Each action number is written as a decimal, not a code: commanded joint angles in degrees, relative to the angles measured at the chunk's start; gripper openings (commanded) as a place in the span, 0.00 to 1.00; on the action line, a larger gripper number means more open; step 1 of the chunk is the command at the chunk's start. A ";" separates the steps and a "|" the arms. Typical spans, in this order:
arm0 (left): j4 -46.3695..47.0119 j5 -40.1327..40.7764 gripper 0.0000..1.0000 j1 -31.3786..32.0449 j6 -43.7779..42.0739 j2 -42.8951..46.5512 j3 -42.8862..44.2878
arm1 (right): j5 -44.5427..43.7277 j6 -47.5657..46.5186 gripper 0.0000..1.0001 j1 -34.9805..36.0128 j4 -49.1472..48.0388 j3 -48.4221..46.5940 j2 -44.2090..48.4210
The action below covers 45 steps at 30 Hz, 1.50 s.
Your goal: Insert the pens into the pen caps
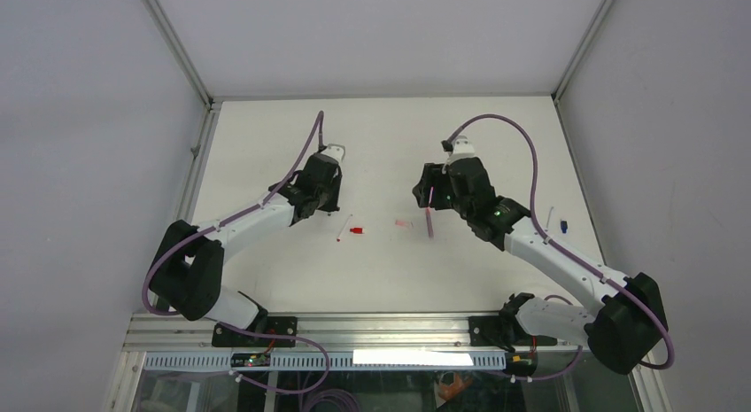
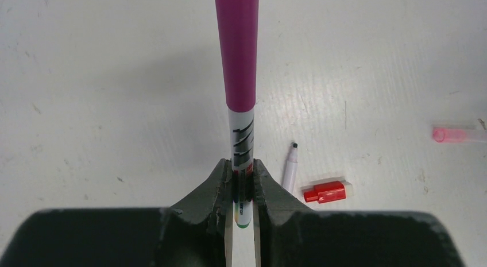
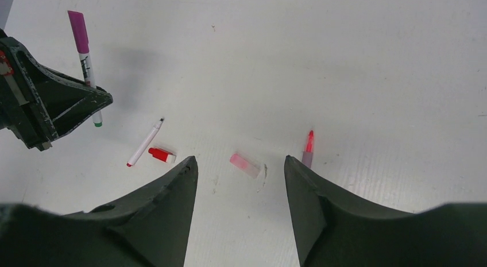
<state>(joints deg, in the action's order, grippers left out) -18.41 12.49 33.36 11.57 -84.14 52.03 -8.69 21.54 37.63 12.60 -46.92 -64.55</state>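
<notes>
My left gripper is shut on a white pen with a green rear end and a long magenta cap on its front. It is held above the table. In the top view this gripper is left of centre. A white pen with a dark tip and a red cap lie just right of it. My right gripper is open and empty above a pale pink cap. A pen with a pink-red tip lies beside its right finger.
In the top view the white pen, red cap, pink cap and pink pen lie in a row mid-table. A thin pen and a dark blue cap lie near the right edge.
</notes>
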 commanded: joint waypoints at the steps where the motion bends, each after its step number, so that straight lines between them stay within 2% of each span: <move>1: -2.05 1.93 0.00 -0.21 4.88 1.49 -1.69 | 0.90 0.82 0.59 -0.19 -0.64 0.69 1.03; 10: -1.96 0.60 0.00 -1.24 7.61 1.15 -5.20 | 1.89 1.26 0.59 -0.23 -0.93 0.69 -0.20; 26: -1.23 -8.45 0.00 -4.27 11.10 -2.97 -6.59 | 4.45 1.98 0.59 -0.16 -0.26 -2.00 -8.83; 32: -1.24 -9.94 0.13 -4.45 11.79 -4.16 -6.50 | 3.61 2.91 0.59 -0.19 1.62 -3.86 -12.16; 36: -1.27 -10.45 0.27 -4.71 11.81 -4.14 -6.59 | 1.49 3.80 0.58 -0.19 3.81 -5.72 -14.69; 39: -1.27 -10.39 0.37 -5.09 11.50 -3.93 -6.88 | 1.81 3.83 0.53 -0.12 4.10 -6.59 -15.93; 45: -1.35 -10.49 0.45 -6.08 11.25 -3.00 -8.07 | 3.48 1.31 0.50 3.79 4.31 -9.62 -18.40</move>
<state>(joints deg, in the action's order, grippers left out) -19.14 2.70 28.36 22.98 -87.74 45.21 -5.52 24.47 38.17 17.06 -52.36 -81.89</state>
